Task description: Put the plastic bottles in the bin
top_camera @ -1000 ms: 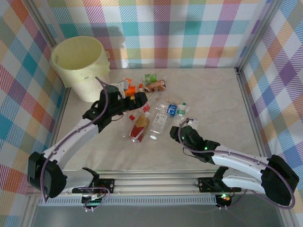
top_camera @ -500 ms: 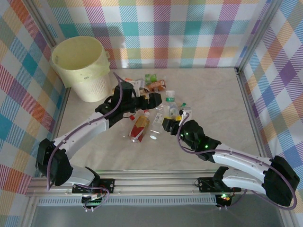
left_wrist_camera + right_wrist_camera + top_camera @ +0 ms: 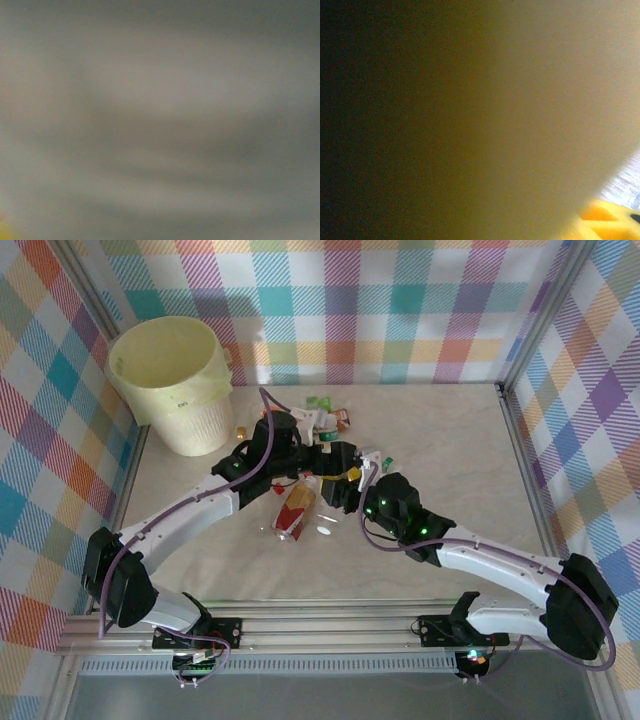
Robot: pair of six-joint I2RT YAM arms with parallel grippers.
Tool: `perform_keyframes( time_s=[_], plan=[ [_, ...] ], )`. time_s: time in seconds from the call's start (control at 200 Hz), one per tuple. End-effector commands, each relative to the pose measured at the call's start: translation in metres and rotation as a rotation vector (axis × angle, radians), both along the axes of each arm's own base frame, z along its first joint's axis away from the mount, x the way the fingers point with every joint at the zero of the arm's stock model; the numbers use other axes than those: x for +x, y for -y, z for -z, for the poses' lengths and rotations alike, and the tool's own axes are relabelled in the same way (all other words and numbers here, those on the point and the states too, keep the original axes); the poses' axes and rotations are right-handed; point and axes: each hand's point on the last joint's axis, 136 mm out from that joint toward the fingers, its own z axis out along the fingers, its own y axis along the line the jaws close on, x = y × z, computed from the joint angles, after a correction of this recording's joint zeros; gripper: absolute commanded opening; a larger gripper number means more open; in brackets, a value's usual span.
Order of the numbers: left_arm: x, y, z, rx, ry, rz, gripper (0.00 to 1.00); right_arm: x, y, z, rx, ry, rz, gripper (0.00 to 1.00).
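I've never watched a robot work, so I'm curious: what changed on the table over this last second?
The left arm's fingers swung rightward over the pile of plastic bottles; the right arm's fingers moved left to meet them there. Whether either took hold of a bottle cannot be told. The bin and the red-labelled bottle stayed put.

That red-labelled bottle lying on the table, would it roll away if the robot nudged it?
Probably not far: the red-labelled bottle lies on its side and looks somewhat crushed, so it would more likely skid than roll. It looks like thin clear plastic, so probably light, and its walls may buckle under a squeeze.
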Motion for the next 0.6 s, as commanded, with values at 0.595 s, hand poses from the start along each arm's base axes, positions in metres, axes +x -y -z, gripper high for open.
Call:
perform_keyframes(
  time_s=[0.595],
  plan=[
    [0.004, -0.013, 0.001, 0.091, 0.046, -0.082, 0.5, -0.009, -0.009, -0.025, -0.07, 0.089, -0.089, 0.61]
  ],
)
